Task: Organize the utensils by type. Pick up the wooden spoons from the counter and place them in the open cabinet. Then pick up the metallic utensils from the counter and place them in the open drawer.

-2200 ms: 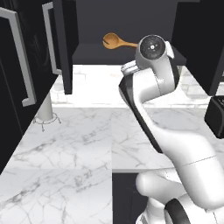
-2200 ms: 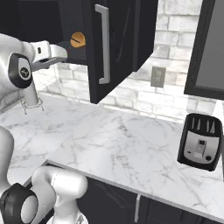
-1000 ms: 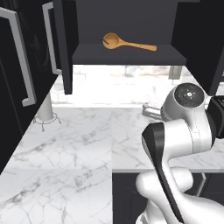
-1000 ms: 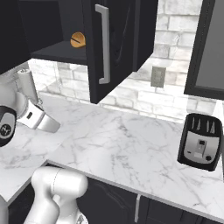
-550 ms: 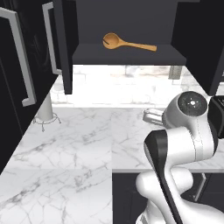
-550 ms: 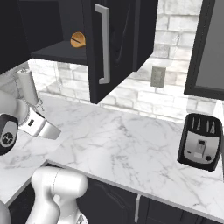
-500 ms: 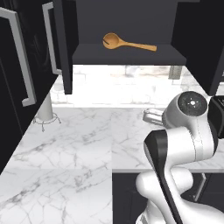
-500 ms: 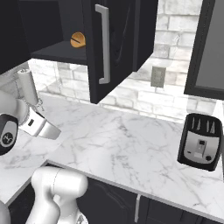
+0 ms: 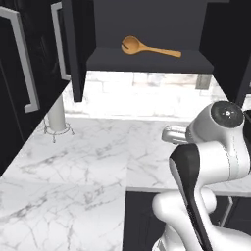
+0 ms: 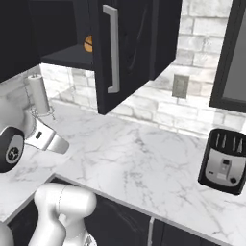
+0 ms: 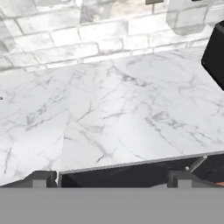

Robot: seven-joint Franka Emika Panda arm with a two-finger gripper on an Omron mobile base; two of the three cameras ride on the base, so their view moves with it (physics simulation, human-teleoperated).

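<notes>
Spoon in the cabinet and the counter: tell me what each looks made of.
Spoon: wood by the look, matte tan-orange all over, no shine. Counter: marble-like stone, white with grey veins and a smooth, faintly glossy face.

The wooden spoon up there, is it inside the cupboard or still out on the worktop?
Inside. The wooden spoon lies flat on the shelf of the open cabinet, above the marble counter.

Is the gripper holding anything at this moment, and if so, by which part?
Nothing is held. In the hand view the gripper is open, its fingertips wide apart with only the counter ahead. One wooden spoon lies on the open cabinet shelf.
</notes>
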